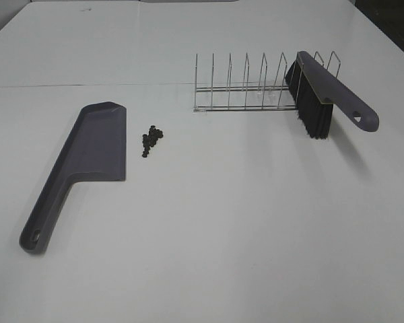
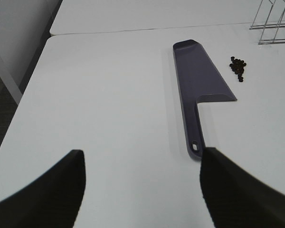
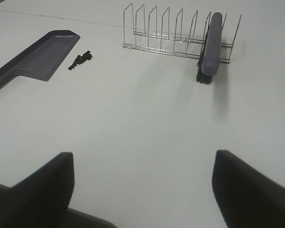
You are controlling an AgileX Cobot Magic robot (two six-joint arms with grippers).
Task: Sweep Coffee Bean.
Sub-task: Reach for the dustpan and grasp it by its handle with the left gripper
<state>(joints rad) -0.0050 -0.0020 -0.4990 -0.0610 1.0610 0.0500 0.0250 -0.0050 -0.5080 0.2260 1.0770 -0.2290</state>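
A small cluster of dark coffee beans (image 1: 151, 139) lies on the white table just right of the grey-purple dustpan (image 1: 87, 158), which lies flat with its handle toward the front left. The beans (image 2: 238, 67) and dustpan (image 2: 199, 85) also show in the left wrist view, and again as beans (image 3: 80, 60) and dustpan (image 3: 40, 59) in the right wrist view. The brush (image 1: 323, 97) leans in the wire rack (image 1: 249, 84), bristles down. My left gripper (image 2: 140, 185) is open, short of the dustpan handle. My right gripper (image 3: 142, 187) is open, well back from the brush (image 3: 210, 47).
The wire rack (image 3: 173, 28) stands at the back right of the white table (image 1: 222, 222). A seam (image 1: 87, 85) runs across the table behind the dustpan. The table's left edge (image 2: 23, 95) shows in the left wrist view, with floor beyond it.
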